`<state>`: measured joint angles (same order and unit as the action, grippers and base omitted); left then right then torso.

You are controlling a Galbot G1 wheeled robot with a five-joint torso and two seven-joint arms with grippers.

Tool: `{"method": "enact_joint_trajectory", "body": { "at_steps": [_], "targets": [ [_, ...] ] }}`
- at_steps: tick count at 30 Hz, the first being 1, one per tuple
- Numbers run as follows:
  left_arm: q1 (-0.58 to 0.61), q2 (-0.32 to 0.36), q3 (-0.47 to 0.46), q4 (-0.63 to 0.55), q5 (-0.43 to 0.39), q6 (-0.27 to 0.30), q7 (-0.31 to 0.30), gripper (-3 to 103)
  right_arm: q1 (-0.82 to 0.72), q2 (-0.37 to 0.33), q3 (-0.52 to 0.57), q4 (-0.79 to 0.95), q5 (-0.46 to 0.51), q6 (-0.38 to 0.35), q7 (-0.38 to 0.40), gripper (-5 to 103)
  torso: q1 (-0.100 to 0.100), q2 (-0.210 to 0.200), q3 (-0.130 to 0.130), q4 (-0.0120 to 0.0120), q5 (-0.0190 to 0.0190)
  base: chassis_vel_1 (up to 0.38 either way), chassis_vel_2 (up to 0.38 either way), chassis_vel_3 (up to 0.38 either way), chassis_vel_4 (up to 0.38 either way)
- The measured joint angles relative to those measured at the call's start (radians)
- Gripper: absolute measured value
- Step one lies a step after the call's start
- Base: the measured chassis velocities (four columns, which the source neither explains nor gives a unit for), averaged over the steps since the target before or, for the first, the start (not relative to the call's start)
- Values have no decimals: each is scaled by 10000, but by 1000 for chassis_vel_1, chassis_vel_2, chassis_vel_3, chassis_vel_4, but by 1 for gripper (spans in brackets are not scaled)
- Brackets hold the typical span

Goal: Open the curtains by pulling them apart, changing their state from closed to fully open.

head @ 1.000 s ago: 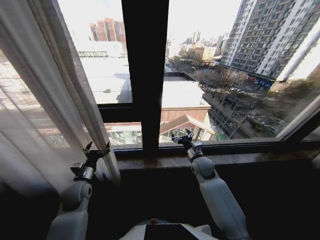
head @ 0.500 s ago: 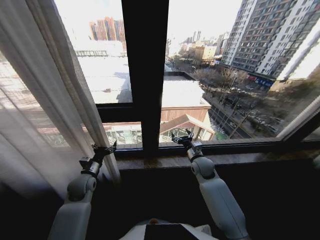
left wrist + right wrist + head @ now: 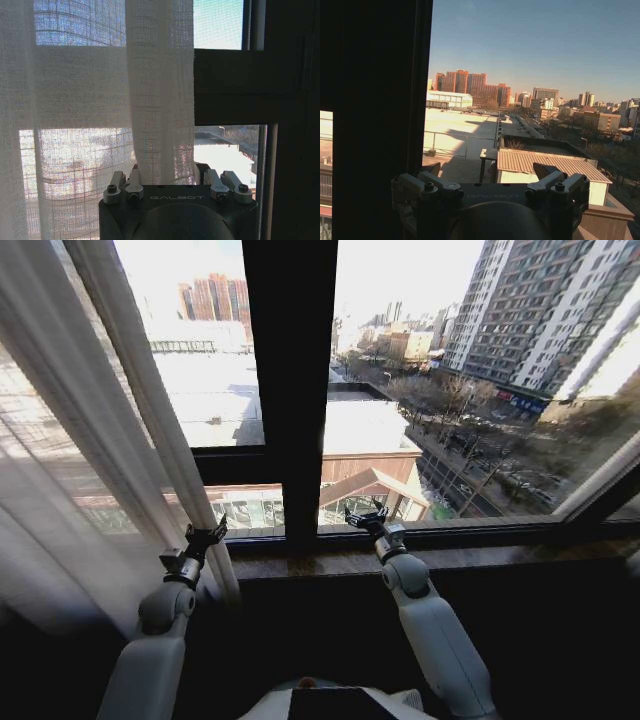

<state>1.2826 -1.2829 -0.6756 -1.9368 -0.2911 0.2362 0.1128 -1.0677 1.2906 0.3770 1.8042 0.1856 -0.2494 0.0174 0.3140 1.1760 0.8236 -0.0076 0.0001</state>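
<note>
The left curtain (image 3: 70, 450) hangs gathered at the left of the window, its inner edge falling to the sill. My left gripper (image 3: 205, 537) is open right at that edge, low near the sill. In the left wrist view a thick pleated fold of the curtain (image 3: 160, 100) hangs directly ahead of the open left gripper (image 3: 172, 176), in line with the gap between the fingers. My right gripper (image 3: 366, 515) is open over the sill just right of the centre bar, holding nothing, and the right gripper (image 3: 490, 172) faces bare glass. A pale band (image 3: 600, 475) slants along the far right edge.
A wide black window frame bar (image 3: 290, 390) stands upright in the middle, with a black crossbar (image 3: 230, 465) joining it on the left. A dark wooden sill (image 3: 480, 558) runs below the glass. City buildings show outside.
My left arm has moved a little to the right and forward, up to the curtain's inner edge. The right arm has not moved.
</note>
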Motion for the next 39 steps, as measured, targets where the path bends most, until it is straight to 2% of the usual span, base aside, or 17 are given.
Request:
{"method": "enact_joint_trajectory", "body": {
  "at_steps": [1, 2, 5, 7, 10, 11, 14, 39],
  "targets": [
    [22, 36, -10, -36, -48, 31, 7, 49, 5, -3, 25, -16, 0, 5, 1, 100, 0, 0, 0, 0, 1, 0, 0, 0, 0],
    [22, 36, -10, -36, -48, 31, 7, 49, 5, -3, 25, -16, 0, 5, 1, 100, 0, 0, 0, 0, 1, 0, 0, 0, 0],
    [82, 129, -68, -118, -135, 72, 13, 33, 8, 33, 104, -63, 0, 16, 2, 100, -1, 0, 0, -1, 0, 0, 0, 0, 0],
    [106, 162, -91, -148, -149, 76, 15, 33, 7, 61, 114, -68, 0, 20, 2, 100, -1, 0, 0, -1, 2, 0, 0, 0, 0],
    [178, 246, -156, -212, -187, 84, 32, 16, 7, 129, 113, -69, 0, 28, 2, 100, -1, 0, 0, 0, 1, 0, 0, 0, 0],
    [178, 246, -156, -212, -187, 84, 32, 16, 7, 129, 113, -69, 0, 28, 2, 100, -1, 0, 0, 0, 1, 0, 0, 0, 0],
    [223, 249, -210, -238, -196, 84, 55, 2, 28, 141, 77, -47, 1, 31, 29, 100, -1, 0, 0, 0, 1, 0, 0, 0, 0],
    [412, 228, -312, -391, -215, 36, 164, 0, -159, 112, -39, 152, -478, 63, -103, 100, -1, 1, -1, -2, 2, 20, 21, -17, -19]
  ]
}}
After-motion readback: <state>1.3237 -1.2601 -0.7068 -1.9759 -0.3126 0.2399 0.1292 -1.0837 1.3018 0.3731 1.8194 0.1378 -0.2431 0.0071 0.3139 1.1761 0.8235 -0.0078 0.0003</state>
